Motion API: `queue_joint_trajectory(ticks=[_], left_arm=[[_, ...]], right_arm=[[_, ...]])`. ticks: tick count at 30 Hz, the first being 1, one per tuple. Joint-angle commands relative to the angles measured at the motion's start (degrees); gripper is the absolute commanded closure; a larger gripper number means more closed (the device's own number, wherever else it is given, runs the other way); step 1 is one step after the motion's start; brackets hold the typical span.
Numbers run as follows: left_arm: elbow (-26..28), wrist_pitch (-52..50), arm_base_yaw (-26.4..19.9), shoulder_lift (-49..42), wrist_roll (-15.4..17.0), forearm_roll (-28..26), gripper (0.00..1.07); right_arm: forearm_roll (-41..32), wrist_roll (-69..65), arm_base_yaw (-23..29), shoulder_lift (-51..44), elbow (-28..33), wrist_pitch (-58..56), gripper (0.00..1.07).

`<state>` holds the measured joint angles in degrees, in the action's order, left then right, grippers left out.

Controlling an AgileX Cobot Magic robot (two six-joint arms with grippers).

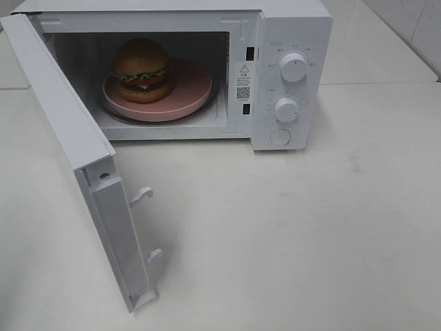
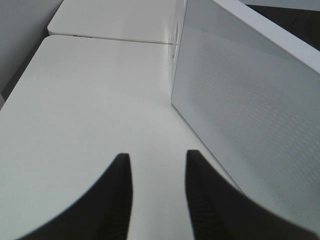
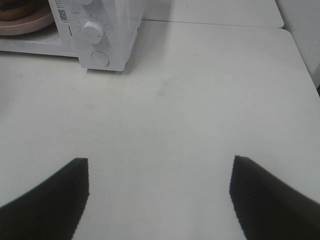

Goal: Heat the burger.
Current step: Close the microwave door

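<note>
The left pincer (image 2: 157,157) hangs over the bare white table (image 2: 90,100) with its two dark fingers (image 2: 120,200) parted by a modest gap and nothing between them; close beside it stands the dotted panel of the microwave door (image 2: 250,105). The right pincer (image 3: 160,162) is spread wide, also empty, above open tabletop, with the microwave's control side some way ahead of it. Neither pincer shows in the high view. There the microwave (image 1: 293,27) fills the upper middle of the frame, and its door swings out toward the lower left, two latch hooks (image 1: 142,195) jutting from its edge. Inside the cavity, in the upper left-centre of the frame, the burger (image 1: 141,69) sits on the left part of a pink plate (image 1: 193,89). Two round knobs (image 1: 293,67) and a round button (image 1: 280,137) line the panel to the right of the cavity.
</note>
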<state>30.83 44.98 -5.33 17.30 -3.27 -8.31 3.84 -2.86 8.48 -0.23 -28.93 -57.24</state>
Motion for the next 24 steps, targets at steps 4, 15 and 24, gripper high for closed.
queue_joint_trajectory(ticks=[4, 15, 24], left_arm=[[-1.7, -13.9, -0.2, 9.6, -3.4, -1.3, 1.07], [-10.9, -40.2, -0.2, 19.0, -21.1, -17.3, 1.07], [-17.6, -59.5, -0.2, 23.8, -18.7, -16.9, 1.07]], right_arm=[[0.0, 0.1, -0.3, -1.5, 0.1, 0.2, 0.32], [0.0, 0.1, -0.3, -1.5, 0.1, 0.2, 0.32], [0.0, 0.1, -0.3, -1.5, 0.1, 0.2, 0.32]])
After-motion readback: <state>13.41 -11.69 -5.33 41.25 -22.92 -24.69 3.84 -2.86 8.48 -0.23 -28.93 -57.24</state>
